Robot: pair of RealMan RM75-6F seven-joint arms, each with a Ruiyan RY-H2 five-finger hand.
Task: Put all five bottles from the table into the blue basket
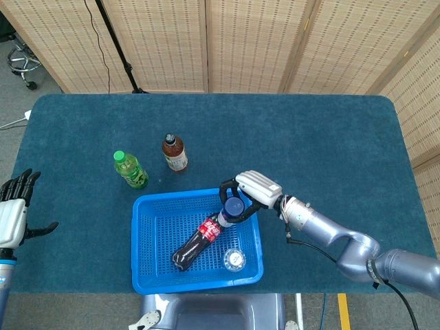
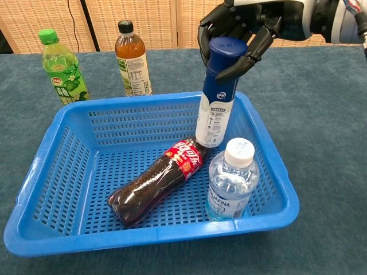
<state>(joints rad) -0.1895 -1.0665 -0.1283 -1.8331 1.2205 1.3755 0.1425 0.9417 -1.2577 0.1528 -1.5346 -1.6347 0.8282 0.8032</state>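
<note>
The blue basket (image 1: 140, 240) (image 2: 149, 243) sits near the table's front edge. In it a cola bottle (image 1: 198, 243) (image 2: 153, 184) lies on its side and a clear water bottle (image 1: 234, 259) (image 2: 230, 184) stands upright. A white bottle with a blue cap (image 1: 232, 208) (image 2: 215, 109) hangs slightly tilted above the basket's floor, its base by the cola bottle's neck. My right hand (image 1: 252, 188) (image 2: 236, 24) grips it around the cap. A green bottle (image 1: 130, 170) (image 2: 64, 69) and a brown tea bottle (image 1: 174, 153) (image 2: 133, 60) stand on the table behind the basket. My left hand (image 1: 15, 210) hovers open at the left edge.
The table is covered in dark teal cloth (image 1: 309, 137). Folding screens (image 1: 247, 41) stand behind it, and a chair base (image 1: 24, 62) shows at the far left on the floor.
</note>
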